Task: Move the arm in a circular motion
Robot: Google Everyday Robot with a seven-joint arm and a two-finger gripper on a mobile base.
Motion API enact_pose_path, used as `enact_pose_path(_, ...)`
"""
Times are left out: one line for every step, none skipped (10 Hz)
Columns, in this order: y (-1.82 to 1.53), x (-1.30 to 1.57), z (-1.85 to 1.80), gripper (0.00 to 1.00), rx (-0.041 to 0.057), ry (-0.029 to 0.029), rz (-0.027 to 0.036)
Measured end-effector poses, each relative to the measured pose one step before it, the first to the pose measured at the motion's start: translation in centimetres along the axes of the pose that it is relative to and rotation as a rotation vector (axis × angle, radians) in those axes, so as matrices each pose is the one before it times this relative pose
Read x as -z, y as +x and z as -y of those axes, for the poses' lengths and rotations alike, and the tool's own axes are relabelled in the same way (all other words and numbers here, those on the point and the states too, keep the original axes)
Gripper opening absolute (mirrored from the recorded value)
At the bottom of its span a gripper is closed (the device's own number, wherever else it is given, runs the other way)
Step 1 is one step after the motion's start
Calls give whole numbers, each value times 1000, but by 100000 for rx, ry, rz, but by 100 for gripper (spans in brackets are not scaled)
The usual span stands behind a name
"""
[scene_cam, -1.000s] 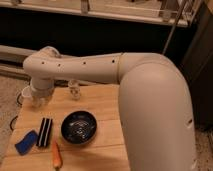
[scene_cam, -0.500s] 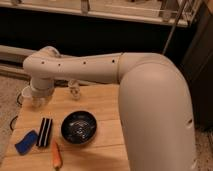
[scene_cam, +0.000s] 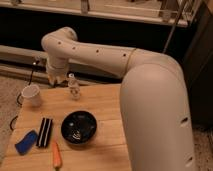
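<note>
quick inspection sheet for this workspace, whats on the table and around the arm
surface: wooden table, pale planks
job's things: arm, cream-white, reaching from right foreground to back left, wrist bent down
clutter: white cup; small clear bottle; black bowl; black ridged block; blue flat object; orange carrot
grippers: gripper points down over the table's back edge, between cup and bottle
cables: dark cable at left, behind the cup
surroundings: dark wall, pale ledge, metal pole
</note>
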Motion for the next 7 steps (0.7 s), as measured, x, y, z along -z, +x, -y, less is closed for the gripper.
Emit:
enact_pose_path(852, 85, 2416, 38, -4458, 1121, -290)
enact_pose_path(1179, 124, 1945, 38, -4383, 605, -161)
enact_pose_path(1612, 167, 1766, 38, -4449, 426, -253)
enact_pose_path(1719, 122, 1131, 38, -3219, 443, -325)
enact_pose_path(1971, -11, 627, 38, -2382, 473, -546)
enact_pose_path(1891, -11, 14, 38, -1142, 324, -491)
enact_pose_path(2403, -22, -590, 38, 156, 273, -851)
